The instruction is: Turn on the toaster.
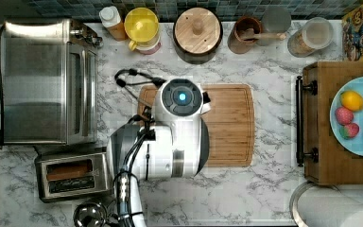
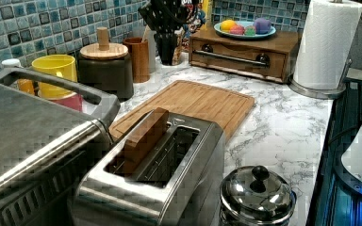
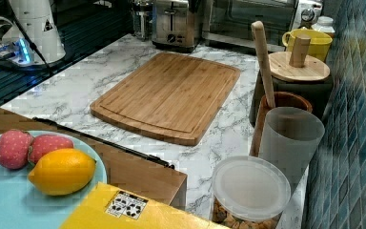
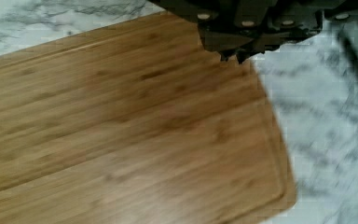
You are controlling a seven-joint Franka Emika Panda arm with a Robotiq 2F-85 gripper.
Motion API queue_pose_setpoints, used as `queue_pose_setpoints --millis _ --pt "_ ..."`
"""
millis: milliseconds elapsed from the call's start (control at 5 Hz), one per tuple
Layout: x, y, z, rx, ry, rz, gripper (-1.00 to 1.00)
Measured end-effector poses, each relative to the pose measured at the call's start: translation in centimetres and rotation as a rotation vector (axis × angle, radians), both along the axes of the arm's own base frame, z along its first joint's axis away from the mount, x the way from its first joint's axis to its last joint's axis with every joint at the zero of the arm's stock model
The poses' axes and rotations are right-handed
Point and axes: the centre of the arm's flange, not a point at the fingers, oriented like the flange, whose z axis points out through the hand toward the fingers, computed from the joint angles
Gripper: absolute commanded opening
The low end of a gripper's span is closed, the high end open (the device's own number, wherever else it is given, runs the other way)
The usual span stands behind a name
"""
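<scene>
Over the wooden cutting board (image 4: pixel 135 140), the tool (image 4: pixel 235 55) hangs with its dark fingertips pressed together and nothing between them, clear of the wood, near the board's rounded corner where the marble bench (image 4: pixel 326 116) begins. From the top view, the white arm (image 1: pixel 170 137) covers the board's left part. The toaster (image 1: pixel 73 174) sits at the top view's lower left, on the bench just below the big toaster oven (image 1: pixel 47 80) and beside the arm. A brown slice (image 2: pixel 143 136) stands in one of its two slots, tilted, as the left view shows. A shiny lidded pot (image 2: pixel 257 195) stands just beside the toaster. Along the tiled wall are a yellow mug (image 1: pixel 142 26), a round wooden lid (image 1: pixel 197 29) and a brown cup (image 1: pixel 245 34).
</scene>
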Motion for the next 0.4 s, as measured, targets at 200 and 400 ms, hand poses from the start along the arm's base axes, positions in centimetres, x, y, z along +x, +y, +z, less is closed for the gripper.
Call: queue_pose_setpoints --millis 200,400 --pt "-2.5 1.5 -0.9 0.028 0.007 0.082 -1.00" --pt "-4.4 2.8 -1.1 0.019 0.009 0.112 -1.00"
